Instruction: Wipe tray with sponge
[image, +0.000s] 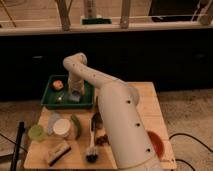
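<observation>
Camera view shows the gripper (74, 91) reaching down inside the dark green rectangular plastic tray (52, 105), its fingers seemingly clenched on the small pale blue-grey sponge block (74, 97) directly beneath them, pressing it flat on the tray floor for wiping, while a small orange lump (58, 84) lies up-left of the fingers in the same tray.

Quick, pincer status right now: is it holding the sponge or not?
Pincer: down inside the tray, right at the sponge; it is closed, but whether it is gripping the sponge cannot be told.
</observation>
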